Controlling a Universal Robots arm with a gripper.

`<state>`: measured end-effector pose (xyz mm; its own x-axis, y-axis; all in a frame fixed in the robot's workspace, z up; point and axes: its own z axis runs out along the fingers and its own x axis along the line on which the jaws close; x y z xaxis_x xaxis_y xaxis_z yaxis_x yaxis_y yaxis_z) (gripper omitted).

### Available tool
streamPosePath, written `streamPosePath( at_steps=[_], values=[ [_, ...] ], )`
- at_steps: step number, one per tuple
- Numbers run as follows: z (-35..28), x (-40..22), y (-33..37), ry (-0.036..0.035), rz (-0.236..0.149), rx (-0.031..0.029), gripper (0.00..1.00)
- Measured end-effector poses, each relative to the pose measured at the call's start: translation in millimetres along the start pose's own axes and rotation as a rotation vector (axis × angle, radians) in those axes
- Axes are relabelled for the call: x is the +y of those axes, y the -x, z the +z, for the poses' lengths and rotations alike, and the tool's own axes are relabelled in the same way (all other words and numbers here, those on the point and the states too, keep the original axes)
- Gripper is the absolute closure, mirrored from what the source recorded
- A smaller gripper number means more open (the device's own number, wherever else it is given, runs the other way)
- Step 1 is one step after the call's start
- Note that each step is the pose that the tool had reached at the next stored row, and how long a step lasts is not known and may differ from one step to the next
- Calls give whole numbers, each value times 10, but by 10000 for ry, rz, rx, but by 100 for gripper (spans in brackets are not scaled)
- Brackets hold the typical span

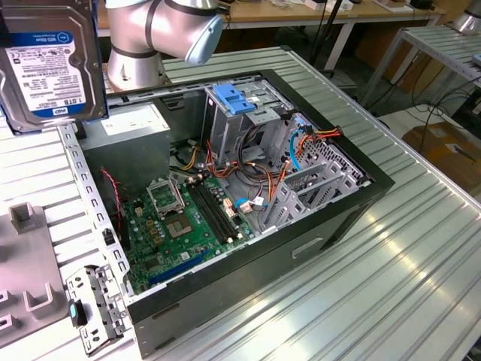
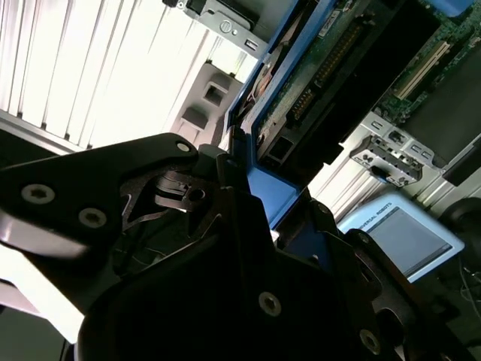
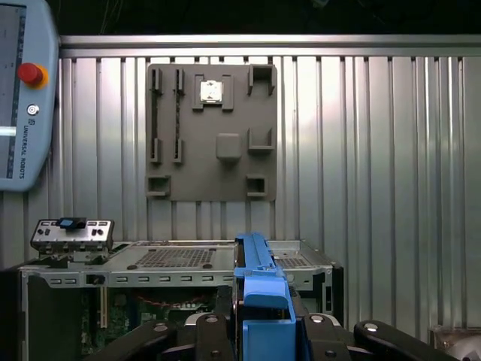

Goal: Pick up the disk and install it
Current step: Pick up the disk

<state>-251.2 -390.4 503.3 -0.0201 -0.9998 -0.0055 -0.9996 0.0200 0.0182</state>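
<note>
Disk (image 1: pixel 46 64) hangs at the exterior view's upper left, label toward the camera, clear of the open computer case (image 1: pixel 361 197); gripper (image 3: pixel 263 325), in the first wrist view, pinches its blue-railed edge, probably keeping the body free for a bay.

Exterior view: the disk (image 1: pixel 49 64) is cut by the exterior view's top and left edges, the robot arm (image 1: pixel 161 30) by the top, and the grey fixture plate (image 1: pixel 26 278) by the left. In the first wrist view the disk, clamped in the gripper (image 3: pixel 263 335), has its near end cut by the bottom edge. The teach pendant (image 3: pixel 22 98) runs off frame there.
</note>
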Motion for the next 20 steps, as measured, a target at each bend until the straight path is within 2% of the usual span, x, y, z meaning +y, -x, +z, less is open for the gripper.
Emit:
streamPosePath(
  at_steps=[8, 11, 20],
  values=[
    [-3, -204, -8, 1, -1, 0, 63],
    [-5, -327, -16, 1, 0, 0, 63],
    [-5, -477, -99, 1, 0, 0, 63]
  ],
)
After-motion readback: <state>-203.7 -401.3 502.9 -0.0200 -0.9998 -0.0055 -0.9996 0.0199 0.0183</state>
